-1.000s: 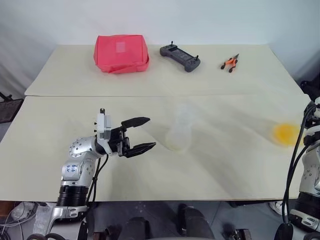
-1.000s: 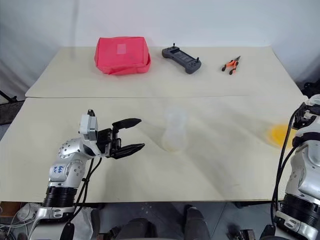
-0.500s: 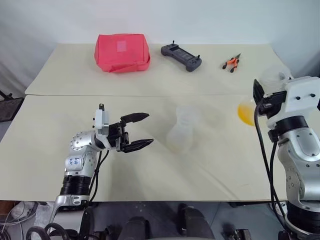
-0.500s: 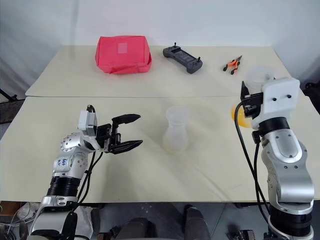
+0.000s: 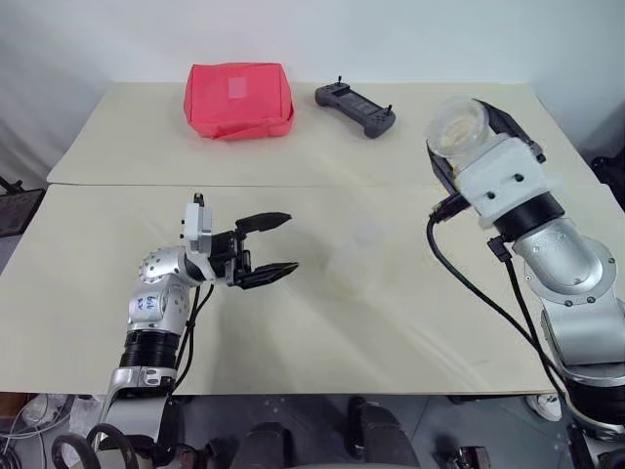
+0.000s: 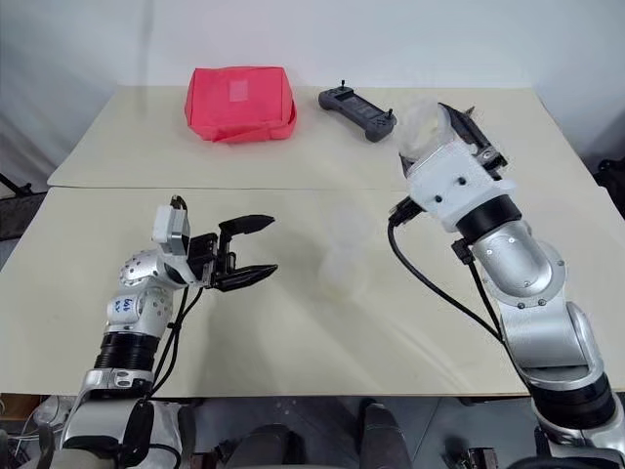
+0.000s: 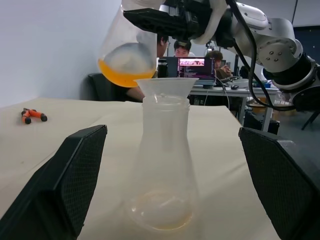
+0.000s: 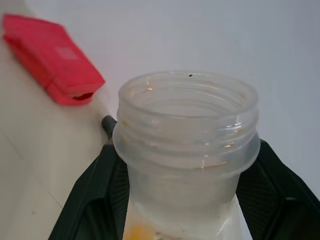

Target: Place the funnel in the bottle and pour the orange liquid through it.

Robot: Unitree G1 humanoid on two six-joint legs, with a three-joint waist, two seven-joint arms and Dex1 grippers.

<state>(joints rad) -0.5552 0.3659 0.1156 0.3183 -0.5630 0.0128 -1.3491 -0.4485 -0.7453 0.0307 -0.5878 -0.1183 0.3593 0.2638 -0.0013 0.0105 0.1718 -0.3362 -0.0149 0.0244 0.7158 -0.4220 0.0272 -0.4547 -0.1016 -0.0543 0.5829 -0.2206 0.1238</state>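
The whitish bottle [image 7: 164, 170] stands upright mid-table, faint in the head views [image 5: 356, 259]. The clear funnel [image 7: 164, 86] sits in its neck. My left gripper [image 5: 291, 242] is open and points at the bottle from the left, short of touching it; its fingers [image 7: 82, 170] frame the bottle in the left wrist view. My right gripper [image 5: 467, 132] is raised right of the bottle, shut on a clear threaded-mouth container [image 8: 186, 145]. The orange liquid [image 7: 122, 75] pools in that container's low end, higher than the funnel's rim and beside it.
A red pouch [image 5: 237, 101] and a black controller [image 5: 355, 108] lie at the table's far side. Orange-handled pliers [image 7: 31, 115] lie on the far right part. A seam crosses the table [image 5: 117, 293]. People sit at desks beyond the table [image 7: 182, 50].
My right arm swung in from the table's right edge, leftward and upward, carrying the container of orange liquid and rolling its mouth toward the camera. The left gripper has barely moved.
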